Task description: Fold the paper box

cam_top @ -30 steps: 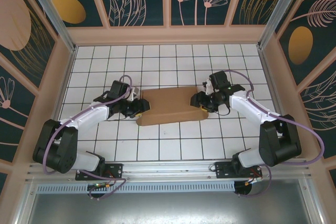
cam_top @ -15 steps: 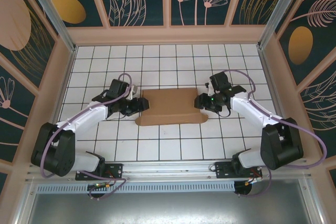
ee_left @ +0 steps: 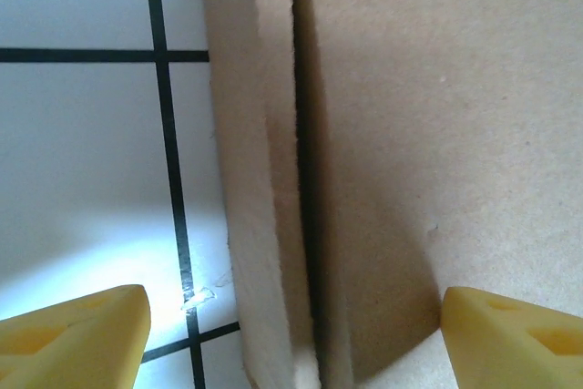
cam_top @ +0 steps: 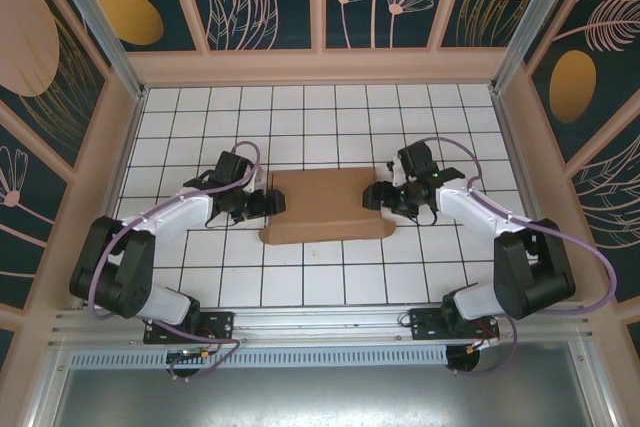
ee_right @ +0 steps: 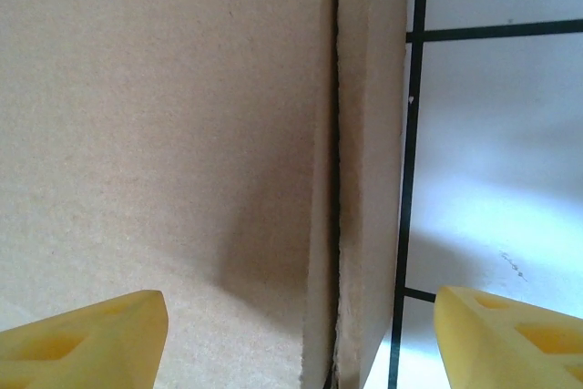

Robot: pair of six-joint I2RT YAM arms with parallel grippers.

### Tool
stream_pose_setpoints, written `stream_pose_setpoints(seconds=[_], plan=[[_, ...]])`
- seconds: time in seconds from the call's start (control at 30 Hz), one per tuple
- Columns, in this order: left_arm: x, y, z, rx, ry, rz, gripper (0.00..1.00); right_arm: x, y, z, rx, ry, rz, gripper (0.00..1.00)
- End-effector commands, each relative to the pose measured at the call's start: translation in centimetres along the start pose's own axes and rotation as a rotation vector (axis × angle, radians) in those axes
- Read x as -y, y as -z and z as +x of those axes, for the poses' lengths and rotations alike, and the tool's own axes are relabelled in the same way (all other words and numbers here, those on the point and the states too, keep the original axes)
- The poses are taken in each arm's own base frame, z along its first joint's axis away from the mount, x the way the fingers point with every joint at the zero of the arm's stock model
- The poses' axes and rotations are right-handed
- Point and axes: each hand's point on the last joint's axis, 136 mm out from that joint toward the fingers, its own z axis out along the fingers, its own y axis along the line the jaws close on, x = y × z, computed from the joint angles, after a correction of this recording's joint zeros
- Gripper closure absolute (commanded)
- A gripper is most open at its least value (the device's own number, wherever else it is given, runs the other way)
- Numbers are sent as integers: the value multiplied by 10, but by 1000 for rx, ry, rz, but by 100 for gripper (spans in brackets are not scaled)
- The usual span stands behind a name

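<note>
Box (cam_top: 325, 205): brown cardboard, shallow, lying flat at the middle of the white tiled table (cam_top: 300, 112) in the top view, long side running left to right, its two near corners flaring outward a little. Left gripper (cam_top: 264, 204): at the box's left end in the top view, jaws spread wide, grasping nothing. In the left wrist view it straddles the box's edge strip, with one yellow fingertip (ee_left: 77, 339) in the lower left corner over the table and the other in the lower right corner over the top panel. Both stand clear of the strip between them; whether either rests on the surface beneath cannot be told. A dark seam runs up the frame between strip and panel. Right gripper (cam_top: 378, 197): at the box's right end in the top view, likewise spread wide and empty. In the right wrist view the arrangement is mirrored, with one fingertip (ee_right: 82, 339) lower left over the panel, the other lower right over the table, and the seam and strip between them untouched.
</note>
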Motion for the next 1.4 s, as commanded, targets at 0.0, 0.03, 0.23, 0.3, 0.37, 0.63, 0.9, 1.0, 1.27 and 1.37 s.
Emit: stream_pose_setpoints(seconds=[0.0,0.03,0.23,0.3,0.37,0.63,0.9,1.0,1.27,1.37], plan=[[-8,-12,5,-17,-14,-4,19,3,-13,5,-20,-15,-13,24],[-9,-16,8,-24,-6,-1,20,6,-17,6,-25,-21,-4,25],[-29,-33,29,-76,35,-30,27,25,-33,17,-67,-38,67,35],[-36,-37,36,-94,41,-54,30,32,-35,19,-70,-43,103,39],[-45,-40,41,-108,50,-83,35,39,-38,24,-78,-51,130,43],[-45,-40,40,-100,79,-82,57,48,-40,29,-84,-39,191,51],[-46,-37,43,-81,96,-81,59,44,-39,29,-77,-48,173,51],[-45,-38,45,-90,113,-75,60,46,-42,33,-85,-62,164,52],[-43,-34,43,-80,145,-72,61,45,-33,24,-40,-65,187,51],[-41,-23,30,-32,134,-105,53,43,-12,5,37,-47,239,40]])
